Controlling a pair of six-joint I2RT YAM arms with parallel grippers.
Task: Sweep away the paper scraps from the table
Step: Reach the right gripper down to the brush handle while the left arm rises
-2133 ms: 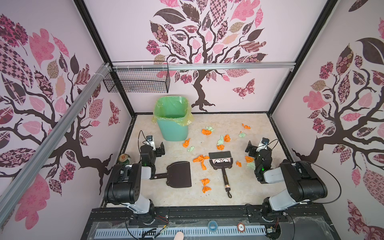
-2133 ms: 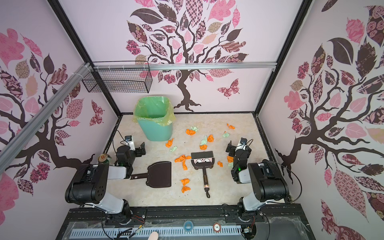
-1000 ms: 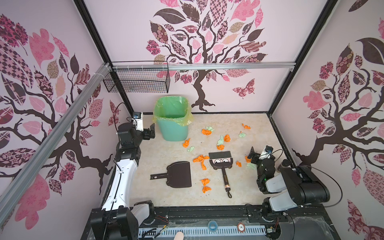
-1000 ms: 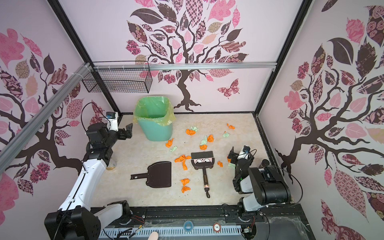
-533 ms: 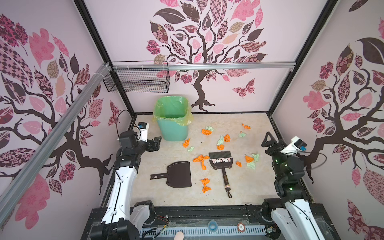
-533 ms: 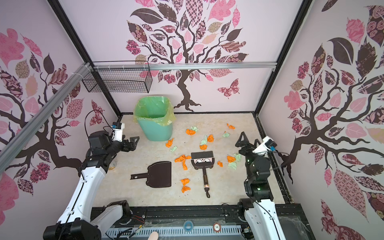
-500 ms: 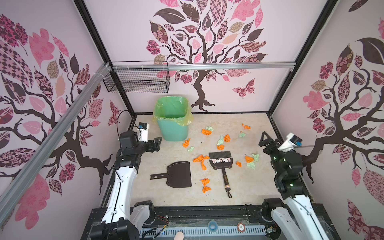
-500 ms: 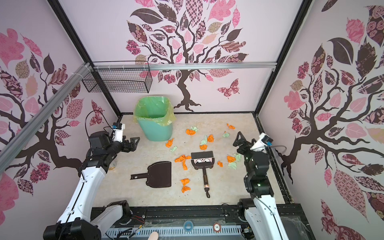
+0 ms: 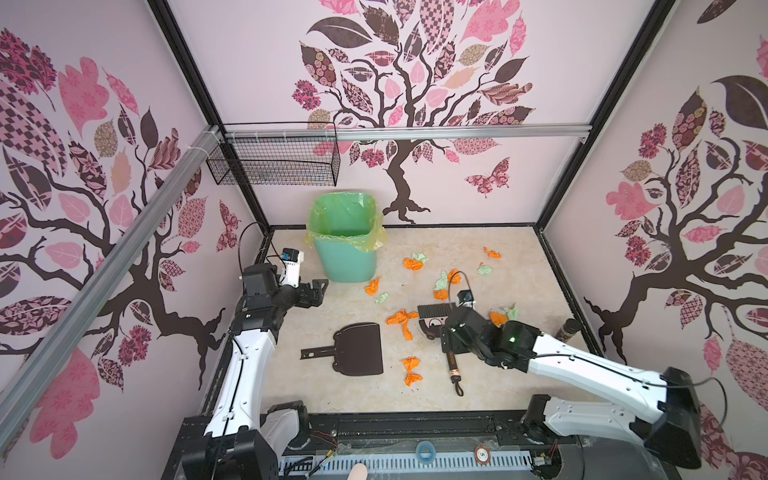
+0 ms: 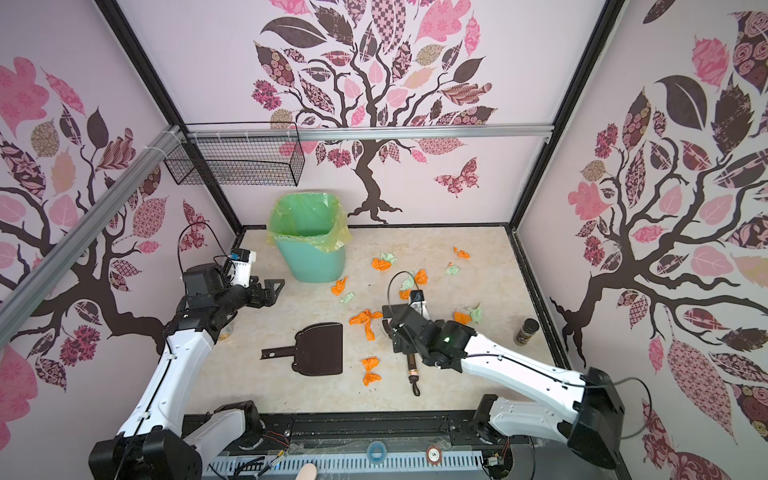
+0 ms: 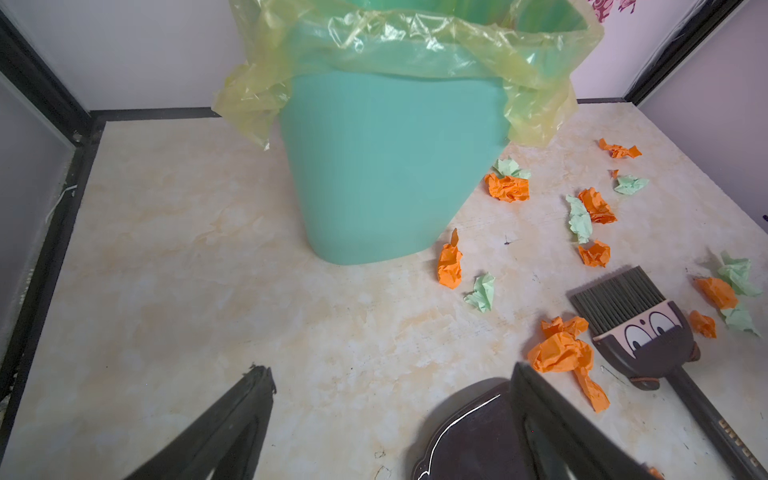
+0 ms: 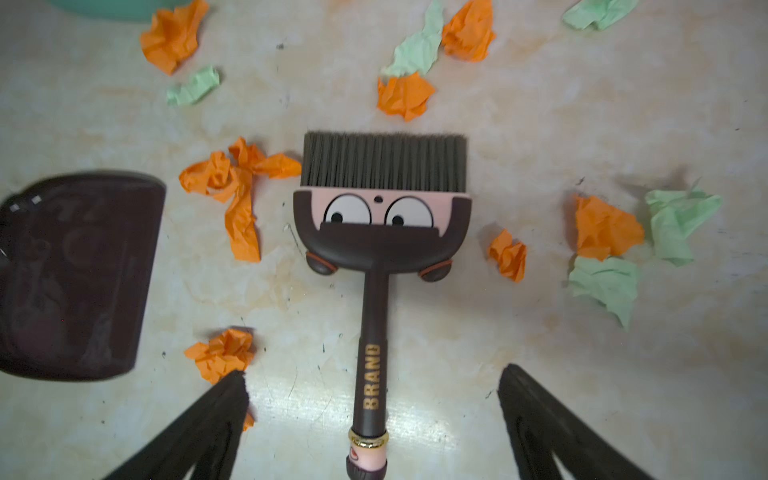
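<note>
Left hand (image 11: 390, 374): held wide, empty; bin (image 11: 390, 166) stood directly ahead. Dustpan (image 9: 359, 349): laid flat between hands. Paper scraps (image 9: 401, 318): scattered on table (image 9: 415, 237) around right hand (image 12: 374, 378), crumpled, no common axis. Right hand: held wide over brush (image 12: 382, 232) handle, bristles pointed away.

Table (image 9: 320, 392): paper scraps (image 9: 402, 319), brush (image 12: 376, 232), dustpan (image 9: 359, 349), bin (image 9: 345, 259)

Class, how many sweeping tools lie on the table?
2. The dustpan lies left of centre; the brush lies to its right, partly under the right gripper. No other shows.
</note>
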